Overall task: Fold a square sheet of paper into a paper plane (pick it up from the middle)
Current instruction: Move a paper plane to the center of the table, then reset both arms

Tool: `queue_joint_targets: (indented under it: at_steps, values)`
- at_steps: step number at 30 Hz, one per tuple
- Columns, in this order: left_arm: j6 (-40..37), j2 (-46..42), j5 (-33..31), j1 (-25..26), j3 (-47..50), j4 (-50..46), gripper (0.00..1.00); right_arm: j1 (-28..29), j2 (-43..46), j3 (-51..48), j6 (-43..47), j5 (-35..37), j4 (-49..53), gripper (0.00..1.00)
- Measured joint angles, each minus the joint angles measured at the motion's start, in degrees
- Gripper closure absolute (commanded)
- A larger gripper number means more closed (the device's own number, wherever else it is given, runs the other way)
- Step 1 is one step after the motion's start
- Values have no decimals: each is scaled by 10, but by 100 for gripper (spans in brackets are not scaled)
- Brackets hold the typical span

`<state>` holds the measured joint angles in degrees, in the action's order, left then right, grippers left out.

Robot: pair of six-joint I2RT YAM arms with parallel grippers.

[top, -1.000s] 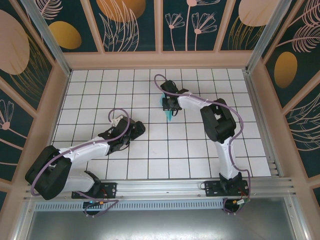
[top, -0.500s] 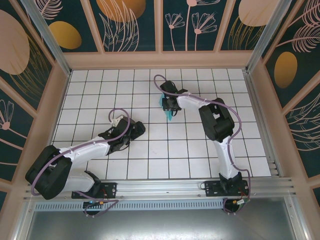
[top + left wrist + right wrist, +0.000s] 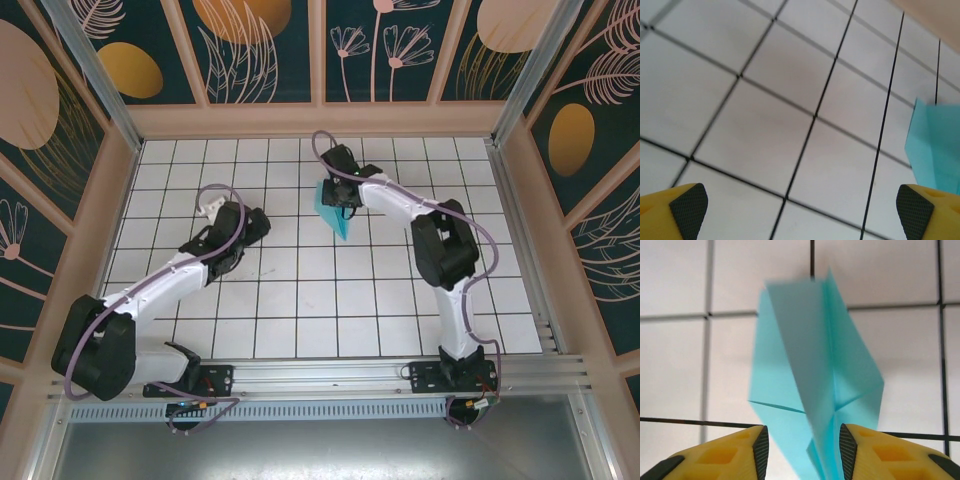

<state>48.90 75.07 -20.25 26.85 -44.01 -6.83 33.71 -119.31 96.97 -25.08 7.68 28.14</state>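
1. Your right gripper (image 3: 802, 452) has its jaws parted. The two black pads (image 3: 761, 450) stand apart, and the paper plane (image 3: 810, 370) sits in the gap between them, its centre fold close to the right-hand pad. A second ago those jaws were pinched shut on it
2. From above, the right gripper (image 3: 340, 195) is a little further back on the table (image 3: 300, 300) than before. The paper plane (image 3: 336, 215) is just under it with its point toward the near edge, and more blue shows now than the thin sliver you had earlier
3. Your left gripper (image 3: 800, 205) is spread wide with nothing between its fingers, as it was before. An edge of the paper plane (image 3: 937, 145) shows at the right side of that wrist view
4. From above, the left gripper (image 3: 248, 225) has swung back and to the left from where it hung. It is now over bare white tiles, well apart from the paper plane
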Motion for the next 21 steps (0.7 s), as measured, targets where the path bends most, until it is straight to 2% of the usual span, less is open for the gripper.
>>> queue_joint_targets:
  at_steps: [6, 9, 13, 17, 21]
  values:
    - [-95, -11, -78, -33, -32, -2, 1, -8, 108, -18, -5, 52, -18, 33]
    - [-140, -36, -115, -51, -13, 24, 1, -19, 185, -90, 4, 104, -56, 23]
    - [-188, -85, -166, -77, 49, 82, 2, -52, 299, -227, 26, 172, -130, 2]
    - [-224, -121, -205, -116, 120, 143, 1, -119, 401, -374, 46, 220, -214, 1]
    - [-279, -142, -221, -142, 197, 231, 2, -190, 457, -508, 71, 259, -307, 1]
